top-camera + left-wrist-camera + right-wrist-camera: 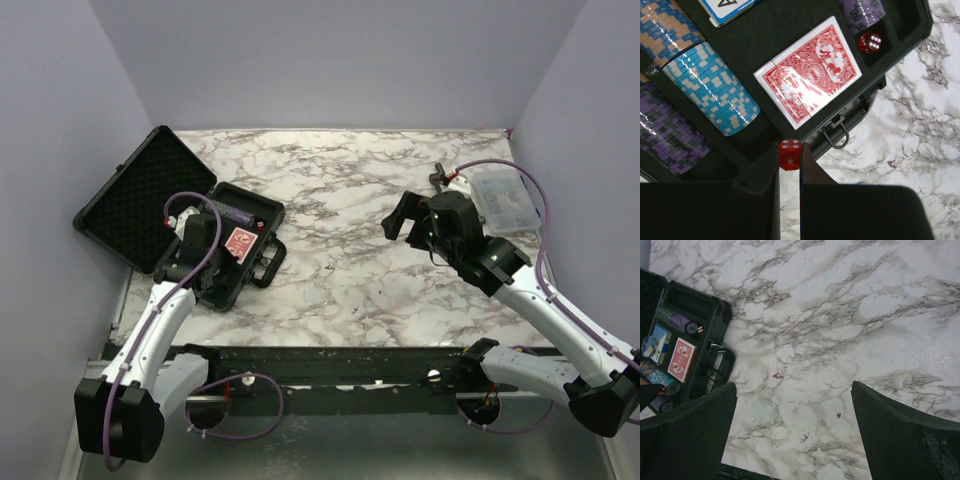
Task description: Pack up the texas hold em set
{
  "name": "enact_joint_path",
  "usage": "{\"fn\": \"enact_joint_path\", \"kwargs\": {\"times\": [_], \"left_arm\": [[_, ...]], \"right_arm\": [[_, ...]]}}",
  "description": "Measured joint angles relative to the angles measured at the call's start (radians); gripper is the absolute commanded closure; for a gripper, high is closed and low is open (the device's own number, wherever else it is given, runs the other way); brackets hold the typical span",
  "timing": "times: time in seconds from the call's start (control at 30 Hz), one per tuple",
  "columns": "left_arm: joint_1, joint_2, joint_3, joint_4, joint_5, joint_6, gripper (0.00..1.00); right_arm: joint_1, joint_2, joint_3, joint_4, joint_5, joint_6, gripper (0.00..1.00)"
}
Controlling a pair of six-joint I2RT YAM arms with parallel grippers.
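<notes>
Left jaws were clenched on a red die (790,154) just beside the front edge of the open case (135,195), likely bound for the empty end of the blue chips' slot, while right jaws hung released over the worktop (840,315), well apart from the packing.

Your table (360,210) has a smooth, marble-patterned top with a soft sheen. The case (790,30) looks like matt black plastic, its lid (140,195) is lined with bumpy dark foam, and its latch (836,137) is a thin metal wire loop. The red deck (810,70) wears a glossy wrap that catches the light, and the chips (715,90) shine too. The die (790,156) is glossy red plastic. The left gripper (790,150) has matt black fingers (762,185). The box (505,200) is clear plastic.
</notes>
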Motion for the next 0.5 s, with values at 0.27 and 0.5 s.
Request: {"fn": "enact_joint_path", "kwargs": {"times": [0.27,0.5], "left_arm": [[0.053,0.076,0.0,-0.004,-0.01,-0.07,1.0],[0.072,0.077,0.0,-0.006,-0.037,-0.118,1.0]], "right_arm": [[0.0,-0.006,-0.01,0.0,-0.008,0.003,0.0],[0.0,-0.013,-0.021,0.0,-0.008,0.003,0.0]]}}
